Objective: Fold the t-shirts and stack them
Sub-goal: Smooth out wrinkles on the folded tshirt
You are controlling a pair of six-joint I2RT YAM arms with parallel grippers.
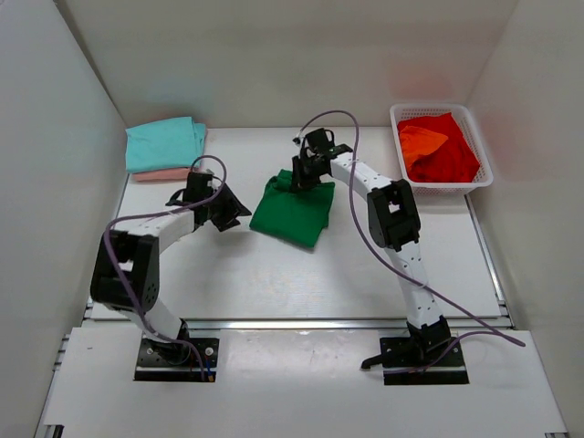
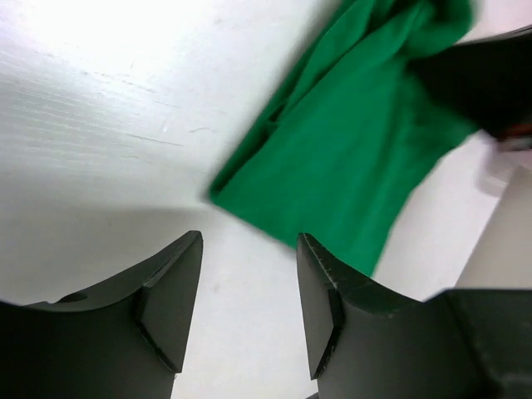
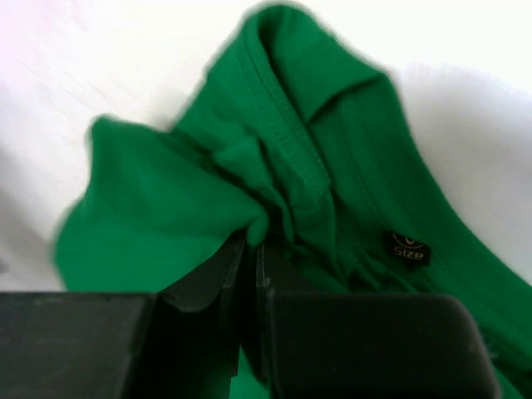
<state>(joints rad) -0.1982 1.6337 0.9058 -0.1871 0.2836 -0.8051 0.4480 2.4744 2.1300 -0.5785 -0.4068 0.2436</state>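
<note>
At the middle of the counter (image 1: 274, 283) lies the green t-shirt (image 1: 294, 214), partly folded and rumpled along its far edge. There the right tool (image 1: 306, 175) is pressed together, pinching a bunch of cloth. Just beside the shirt's left edge, apart from it, the left tool (image 1: 233, 212) is spread, holding nothing. Behind and left of the green t-shirt a folded teal t-shirt (image 1: 162, 143) sits on a pink t-shirt (image 1: 164, 173). To its far right, a red t-shirt (image 1: 452, 160) and an orange t-shirt (image 1: 420, 141) lie in the white basket (image 1: 429, 108).

- Left arm (image 1: 123, 269) and right arm (image 1: 394, 214): white tubes with big black joints.
- A purple cable (image 1: 484, 323) on each.
- Left gripper (image 2: 249, 239) and right gripper (image 3: 251, 246): black.
</note>
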